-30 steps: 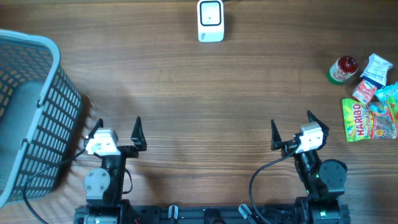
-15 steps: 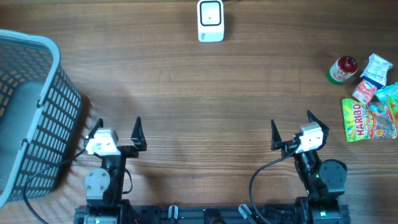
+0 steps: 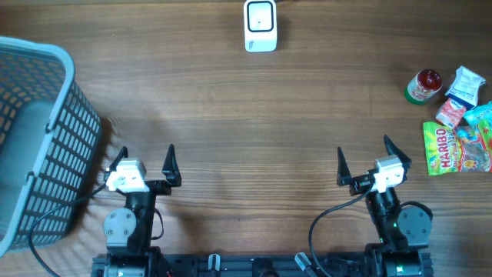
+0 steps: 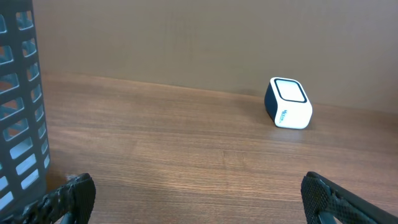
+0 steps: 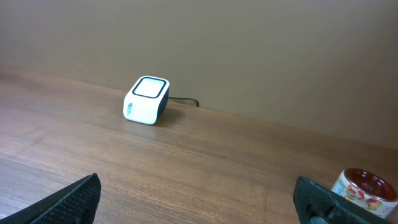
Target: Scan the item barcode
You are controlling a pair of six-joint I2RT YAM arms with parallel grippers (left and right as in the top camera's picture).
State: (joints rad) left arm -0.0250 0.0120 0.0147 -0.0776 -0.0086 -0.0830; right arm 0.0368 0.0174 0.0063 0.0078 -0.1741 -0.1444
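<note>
A white barcode scanner [image 3: 260, 25] with a dark-framed light square window stands at the table's far edge, also in the left wrist view as the scanner [image 4: 288, 102] and in the right wrist view as the scanner [image 5: 146, 100]. Several items lie at the right: a red-capped jar [image 3: 423, 85], a green Haribo bag [image 3: 444, 149] and small packets [image 3: 463, 85]. The jar [image 5: 367, 191] shows at the lower right of the right wrist view. My left gripper [image 3: 143, 161] is open and empty near the front edge. My right gripper [image 3: 364, 158] is open and empty, left of the Haribo bag.
A grey plastic basket [image 3: 34, 138] fills the left side, close beside my left gripper; its slotted wall [image 4: 18, 106] borders the left wrist view. A cable [image 5: 183, 101] runs from the scanner along the back wall.
My right gripper has risen slightly. The left arm and all items are unchanged.
</note>
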